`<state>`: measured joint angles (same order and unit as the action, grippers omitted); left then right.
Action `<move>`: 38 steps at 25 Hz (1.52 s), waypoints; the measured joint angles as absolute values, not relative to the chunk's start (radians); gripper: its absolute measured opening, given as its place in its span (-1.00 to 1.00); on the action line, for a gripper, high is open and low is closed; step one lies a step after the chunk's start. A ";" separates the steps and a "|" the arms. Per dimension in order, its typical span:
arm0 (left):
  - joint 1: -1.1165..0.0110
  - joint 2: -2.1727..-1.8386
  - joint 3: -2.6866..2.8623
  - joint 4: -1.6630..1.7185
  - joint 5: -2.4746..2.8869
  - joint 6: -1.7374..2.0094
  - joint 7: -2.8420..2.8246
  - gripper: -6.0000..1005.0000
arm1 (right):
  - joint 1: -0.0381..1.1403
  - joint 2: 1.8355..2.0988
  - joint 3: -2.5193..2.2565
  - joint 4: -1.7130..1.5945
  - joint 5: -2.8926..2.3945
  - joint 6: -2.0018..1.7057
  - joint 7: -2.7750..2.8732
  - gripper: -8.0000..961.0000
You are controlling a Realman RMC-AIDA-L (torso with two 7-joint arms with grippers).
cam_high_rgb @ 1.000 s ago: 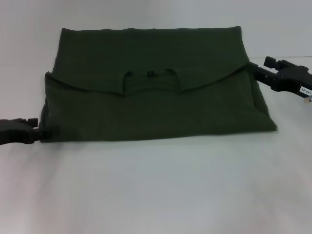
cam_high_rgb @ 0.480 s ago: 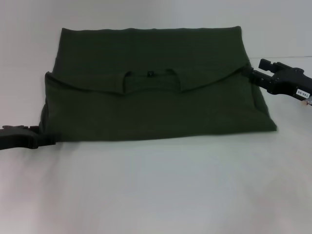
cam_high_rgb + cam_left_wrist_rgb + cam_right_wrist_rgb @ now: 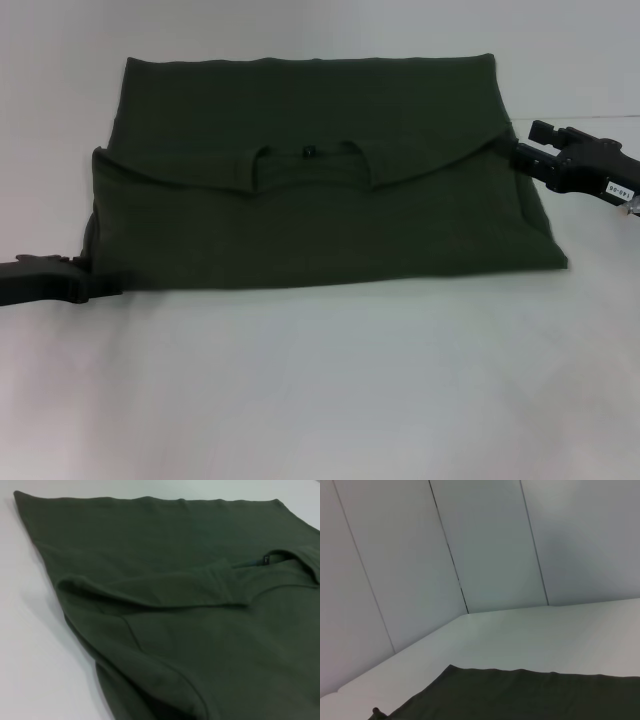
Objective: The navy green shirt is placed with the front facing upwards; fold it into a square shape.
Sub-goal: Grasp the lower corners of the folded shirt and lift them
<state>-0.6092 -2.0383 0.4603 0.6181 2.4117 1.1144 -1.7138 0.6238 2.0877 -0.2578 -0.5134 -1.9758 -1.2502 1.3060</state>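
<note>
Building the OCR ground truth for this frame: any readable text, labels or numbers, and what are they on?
Nothing reads cleanly.
White sticker on the right gripper arm: dark characters, too blurred to read.
Small dark tab inside the collar of the navy green shirt: no legible text in the head or left wrist view.
No chest lettering shows; only plain green fabric faces up.
Left gripper, at the shirt's near left corner: no markings visible.

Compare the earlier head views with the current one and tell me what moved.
The left gripper slid lower along the navy green shirt to its near left corner. The right gripper edged slightly outward and now sits at the shirt's right edge. Neither visibly takes hold or lets go. The shirt lies unchanged on the table.
</note>
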 joint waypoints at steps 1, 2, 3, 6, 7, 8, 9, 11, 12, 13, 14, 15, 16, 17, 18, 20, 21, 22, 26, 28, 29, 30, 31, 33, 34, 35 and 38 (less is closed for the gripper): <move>-0.609 -2.039 0.466 0.618 2.412 1.104 -1.713 0.55 | 0.624 2.088 -0.258 -0.514 -1.976 -1.250 1.307 0.47; -0.609 -2.039 0.472 0.618 2.412 1.096 -1.713 0.55 | 0.623 2.088 -0.258 -0.514 -1.976 -1.250 1.307 0.47; -0.609 -2.039 0.474 0.618 2.415 1.093 -1.712 0.49 | 0.623 2.088 -0.258 -0.514 -1.976 -1.250 1.308 0.47; -0.608 -2.039 0.476 0.621 2.424 1.090 -1.711 0.32 | 0.622 2.088 -0.258 -0.515 -1.976 -1.250 1.308 0.47; -0.607 -2.040 0.476 0.621 2.427 1.090 -1.710 0.26 | 0.622 2.088 -0.258 -0.515 -1.976 -1.251 1.308 0.47; -0.607 -2.040 0.477 0.621 2.427 1.091 -1.708 0.20 | 0.622 2.088 -0.258 -0.514 -1.976 -1.251 1.308 0.47; -0.606 -2.040 0.477 0.621 2.428 1.093 -1.704 0.11 | 0.622 2.088 -0.258 -0.514 -1.976 -1.251 1.308 0.47; -0.606 -2.042 0.477 0.623 2.427 1.095 -1.699 -0.08 | 0.622 2.088 -0.258 -0.514 -1.976 -1.252 1.308 0.47; -0.606 -2.042 0.477 0.623 2.427 1.096 -1.698 -0.17 | 0.621 2.088 -0.258 -0.514 -1.976 -1.256 1.308 0.47; -0.606 -2.042 0.477 0.623 2.426 1.096 -1.697 -0.26 | 0.621 2.088 -0.258 -0.514 -1.976 -1.260 1.308 0.47; -0.606 -2.042 0.477 0.623 2.426 1.096 -1.697 -0.30 | 0.620 2.088 -0.258 -0.515 -1.976 -1.263 1.308 0.47; -0.606 -2.042 0.477 0.624 2.426 1.096 -1.696 -0.34 | 0.620 2.088 -0.257 -0.516 -1.976 -1.268 1.308 0.47; -0.606 -2.042 0.477 0.624 2.425 1.096 -1.693 -0.39 | 0.620 2.088 -0.257 -0.516 -1.976 -1.271 1.308 0.47; -0.606 -2.042 0.477 0.624 2.423 1.097 -1.690 -0.43 | 0.619 2.088 -0.255 -0.516 -1.976 -1.273 1.308 0.46; -0.606 -2.042 0.477 0.623 2.422 1.097 -1.687 -0.47 | 0.619 2.088 -0.254 -0.516 -1.976 -1.274 1.308 0.46; -0.607 -2.042 0.477 0.623 2.421 1.103 -1.687 -0.56 | 0.617 2.088 -0.254 -0.517 -1.976 -1.275 1.308 0.46; -0.608 -2.041 0.477 0.623 2.421 1.107 -1.687 -0.60 | 0.613 2.087 -0.256 -0.519 -1.976 -1.275 1.309 0.46; -0.608 -2.041 0.475 0.623 2.419 1.114 -1.686 -0.64 | 0.610 2.087 -0.257 -0.524 -1.976 -1.275 1.311 0.46; -0.608 -2.040 0.463 0.631 2.399 1.140 -1.685 -0.81 | 0.597 2.086 -0.259 -0.553 -1.983 -1.276 1.337 0.46; -0.605 -2.040 0.462 0.638 2.382 1.148 -1.685 -0.89 | 0.574 2.084 -0.263 -0.588 -1.990 -1.276 1.362 0.46; -0.603 -2.040 0.462 0.640 2.374 1.150 -1.685 -0.92 | 0.562 2.083 -0.265 -0.604 -1.993 -1.276 1.371 0.46; -0.603 -2.040 0.461 0.642 2.367 1.152 -1.685 -0.92 | 0.546 2.082 -0.268 -0.619 -1.996 -1.274 1.378 0.47; -0.602 -2.041 0.462 0.643 2.360 1.154 -1.685 -0.92 | 0.529 2.080 -0.273 -0.633 -1.999 -1.273 1.387 0.47; -0.602 -2.041 0.462 0.644 2.352 1.162 -1.684 -0.92 | 0.493 2.074 -0.284 -0.654 -2.003 -1.264 1.410 0.47; -0.602 -2.041 0.462 0.644 2.348 1.168 -1.684 -0.92 | 0.480 2.071 -0.289 -0.658 -2.008 -1.260 1.421 0.47; -0.602 -2.041 0.462 0.644 2.348 1.168 -1.684 -0.92 | 0.466 2.067 -0.295 -0.660 -2.016 -1.258 1.431 0.47; -0.600 -2.044 0.465 0.648 2.324 1.180 -1.679 -0.92 | 0.436 2.063 -0.302 -0.660 -2.058 -1.256 1.441 0.48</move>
<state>-0.6002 -2.0438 0.4646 0.6477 2.3244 1.1803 -1.6790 0.4355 2.0631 -0.3021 -0.6598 -2.0581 -1.2556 1.4414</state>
